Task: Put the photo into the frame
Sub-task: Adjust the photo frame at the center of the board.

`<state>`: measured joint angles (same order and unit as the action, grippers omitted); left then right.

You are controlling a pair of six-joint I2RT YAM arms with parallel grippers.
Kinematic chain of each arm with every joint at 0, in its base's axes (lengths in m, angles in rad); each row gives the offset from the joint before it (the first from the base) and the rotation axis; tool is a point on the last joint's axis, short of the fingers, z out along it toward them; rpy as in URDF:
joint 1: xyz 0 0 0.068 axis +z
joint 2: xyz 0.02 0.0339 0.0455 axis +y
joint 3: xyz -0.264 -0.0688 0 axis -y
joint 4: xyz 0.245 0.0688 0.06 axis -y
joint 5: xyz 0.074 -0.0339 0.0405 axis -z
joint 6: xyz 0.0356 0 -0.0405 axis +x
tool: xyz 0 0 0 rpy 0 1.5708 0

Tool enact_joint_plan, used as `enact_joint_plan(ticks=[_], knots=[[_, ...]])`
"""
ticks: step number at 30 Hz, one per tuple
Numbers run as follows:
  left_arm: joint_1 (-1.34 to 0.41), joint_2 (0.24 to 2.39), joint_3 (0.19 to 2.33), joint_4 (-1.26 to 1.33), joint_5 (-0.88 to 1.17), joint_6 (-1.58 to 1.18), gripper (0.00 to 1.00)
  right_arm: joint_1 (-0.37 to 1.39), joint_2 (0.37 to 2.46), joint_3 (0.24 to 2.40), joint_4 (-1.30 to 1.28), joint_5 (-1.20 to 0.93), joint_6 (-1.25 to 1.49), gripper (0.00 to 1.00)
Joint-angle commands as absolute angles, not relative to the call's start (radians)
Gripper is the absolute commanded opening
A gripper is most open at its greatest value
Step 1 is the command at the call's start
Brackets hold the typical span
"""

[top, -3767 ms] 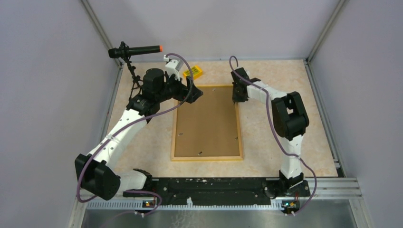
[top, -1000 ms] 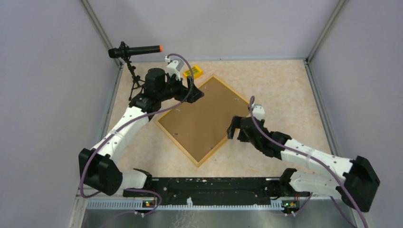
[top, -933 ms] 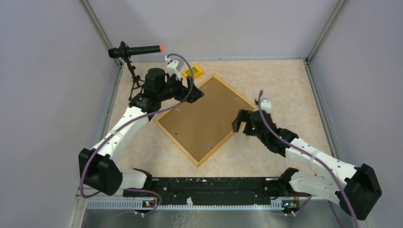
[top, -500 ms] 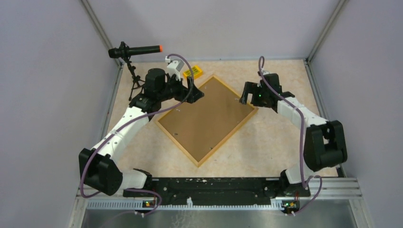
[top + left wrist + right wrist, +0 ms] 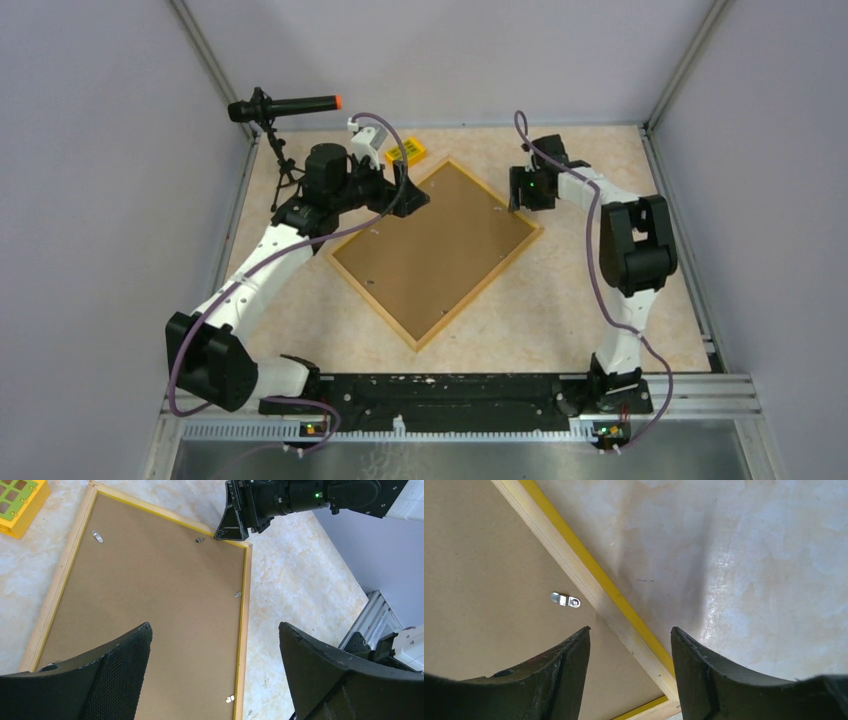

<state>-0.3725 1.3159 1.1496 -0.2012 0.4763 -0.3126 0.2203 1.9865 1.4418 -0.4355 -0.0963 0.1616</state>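
The right hand (image 5: 522,190) has swung from the near-right edge of the frame (image 5: 589,582) to its right corner, jaws partway apart astride the rail. The frame lies back-up, long axis far-right to near-left. The left hand (image 5: 405,195) gapes wide. The photo is unseen.

One wooden frame (image 5: 244,610) was out there, folks, with one brown backing board (image 5: 432,250) inside it. Five small metal clips (image 5: 97,536) counted on that board from the left wrist. One yellow block (image 5: 406,152) far back, one tripod (image 5: 283,165) far left, two arms (image 5: 262,262).
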Motion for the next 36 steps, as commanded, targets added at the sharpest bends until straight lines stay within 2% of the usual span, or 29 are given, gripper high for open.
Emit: enact_joint_plan(ticks=[1, 7, 11, 15, 19, 23, 26, 29, 33, 36], knots=[[-0.365, 1.290, 1.143, -0.151, 0.482, -0.313, 0.99, 0.216, 2.009, 1.479, -0.427, -0.065, 0.147, 0.58], [-0.362, 1.298, 1.139, -0.144, 0.500, -0.324, 0.99, 0.217, 2.038, 1.446, -0.398, -0.070, 0.190, 0.47], [-0.362, 1.305, 1.145, -0.149, 0.513, -0.330, 0.99, 0.236, 2.026, 1.394, -0.355, -0.057, 0.213, 0.45], [-0.362, 1.299, 1.139, -0.140, 0.505, -0.328, 0.99, 0.263, 2.006, 1.323, -0.337, -0.021, 0.257, 0.33], [-0.362, 1.298, 1.142, -0.145, 0.506, -0.327, 0.99, 0.280, 1.898, 1.134, -0.255, -0.023, 0.306, 0.17], [-0.362, 1.305, 1.143, -0.144, 0.521, -0.335, 0.99, 0.281, 1.763, 0.930, -0.166, -0.027, 0.406, 0.13], [-0.362, 1.304, 1.139, -0.138, 0.528, -0.341, 0.99, 0.285, 1.646, 0.784, -0.126, -0.009, 0.519, 0.06], [-0.362, 1.308, 1.137, -0.137, 0.525, -0.339, 0.99, 0.330, 1.536, 0.646, -0.057, -0.035, 0.616, 0.06], [-0.361, 1.304, 1.139, -0.139, 0.527, -0.337, 0.99, 0.447, 1.430, 0.564, -0.093, 0.019, 0.737, 0.08], [-0.359, 1.302, 1.143, -0.147, 0.501, -0.323, 0.99, 0.491, 1.334, 0.518, -0.099, 0.026, 0.803, 0.17]])
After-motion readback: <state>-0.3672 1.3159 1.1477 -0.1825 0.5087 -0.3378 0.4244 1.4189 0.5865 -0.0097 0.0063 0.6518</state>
